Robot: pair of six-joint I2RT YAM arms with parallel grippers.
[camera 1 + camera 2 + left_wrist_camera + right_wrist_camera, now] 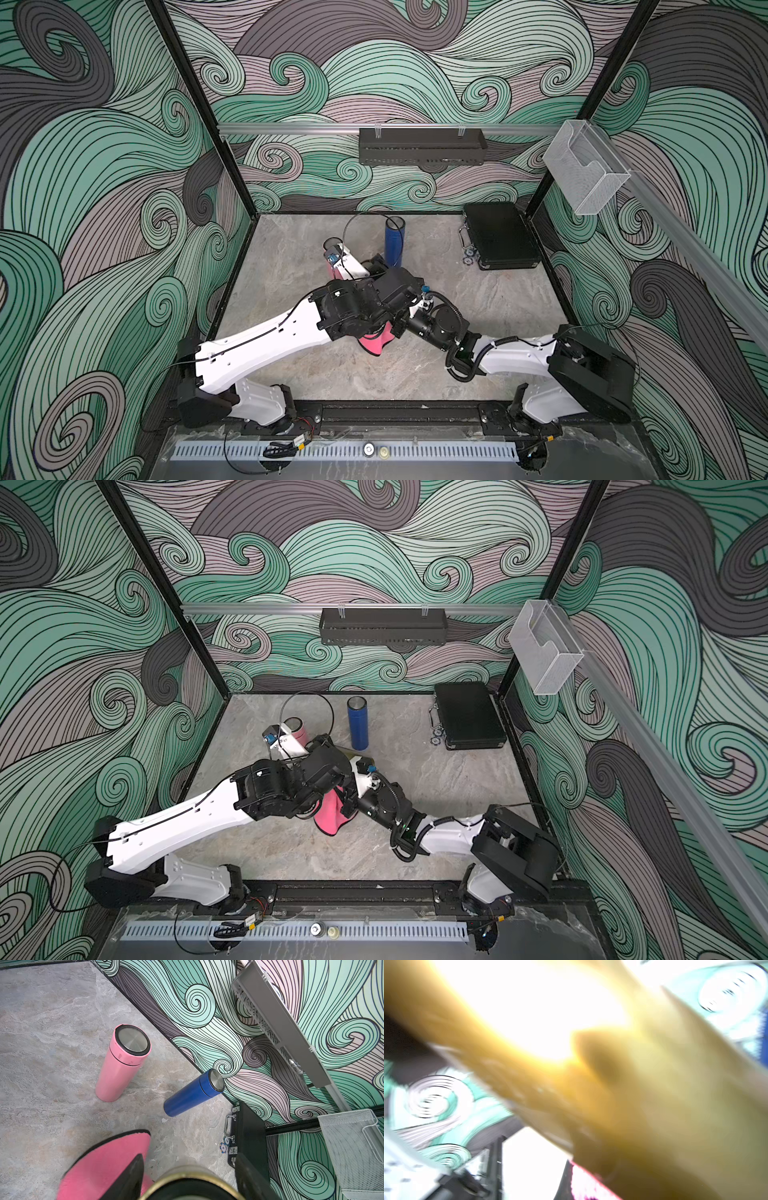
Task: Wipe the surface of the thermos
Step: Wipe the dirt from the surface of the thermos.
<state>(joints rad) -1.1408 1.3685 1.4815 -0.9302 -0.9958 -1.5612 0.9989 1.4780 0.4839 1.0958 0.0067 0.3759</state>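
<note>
While my right pincer clamps the pink cloth (108, 1163) against the gold thermos (193, 1177) clenched by my left pincer, a hard stroke could wrench it loose.

In both top views, on the worktop (478, 299): one thermos (332, 242) stands left of frame centre, another thermos (394, 245) just right of it. The case (500, 241) lies further right, with chips (468, 257) just beside its left edge. The cloth (374, 345) is below centre.
</note>
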